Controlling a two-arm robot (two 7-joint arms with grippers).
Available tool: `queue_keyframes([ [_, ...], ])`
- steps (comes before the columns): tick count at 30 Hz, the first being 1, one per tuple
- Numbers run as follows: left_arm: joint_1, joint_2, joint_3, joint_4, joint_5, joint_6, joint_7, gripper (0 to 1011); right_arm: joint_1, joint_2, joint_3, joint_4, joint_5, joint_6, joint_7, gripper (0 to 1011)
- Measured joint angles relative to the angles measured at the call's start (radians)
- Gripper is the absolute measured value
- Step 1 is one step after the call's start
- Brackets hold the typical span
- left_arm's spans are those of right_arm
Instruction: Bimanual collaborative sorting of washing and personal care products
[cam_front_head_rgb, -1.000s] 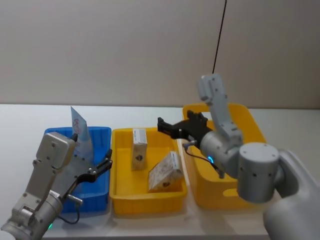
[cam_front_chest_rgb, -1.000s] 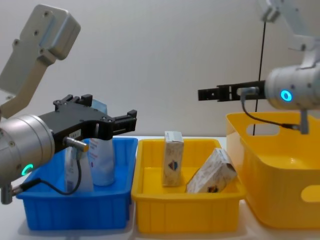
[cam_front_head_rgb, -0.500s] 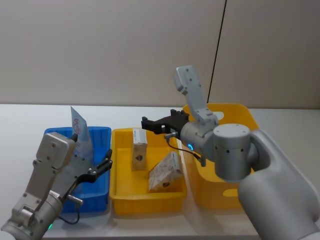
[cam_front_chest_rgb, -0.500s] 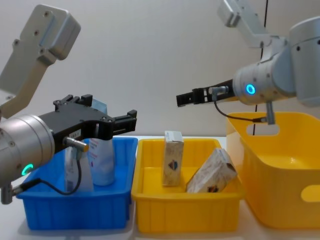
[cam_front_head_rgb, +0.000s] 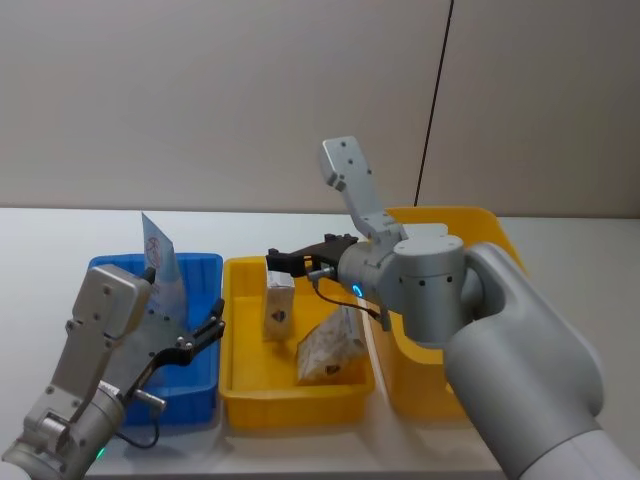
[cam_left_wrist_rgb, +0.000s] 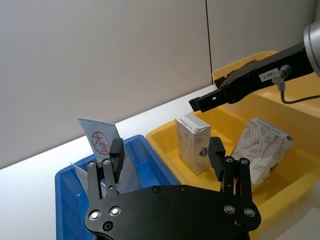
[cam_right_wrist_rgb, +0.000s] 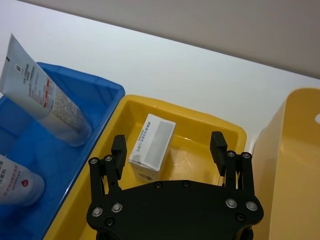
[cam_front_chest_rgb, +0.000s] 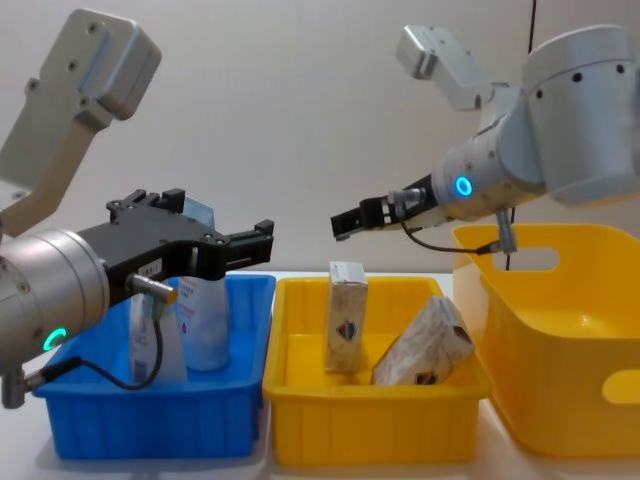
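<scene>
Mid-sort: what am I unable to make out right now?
Large yellow bin: its contents; the right arm covers it in the head view, and the chest view sees its wall side-on.
Tubes in the blue bin: their labels; the left gripper stands in front in the chest view.
Upright box: its base; the right gripper's body covers it in the right wrist view.

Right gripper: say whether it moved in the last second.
Yes. The right gripper swung left, from near the large yellow bin to above the upright box.
</scene>
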Motion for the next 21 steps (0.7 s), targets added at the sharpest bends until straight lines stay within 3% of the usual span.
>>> queue_keyframes([
  [12, 0.000, 0.000, 0.000, 0.000, 0.000, 0.000, 0.000, 1001, 0.042, -0.037, -0.001, 0.111, -0.015, 0.019, -0.018, 1004],
  [21, 0.000, 0.000, 0.000, 0.000, 0.000, 0.000, 0.000, 1001, 0.085, -0.073, 0.003, 0.223, -0.020, -0.007, -0.018, 1003],
])
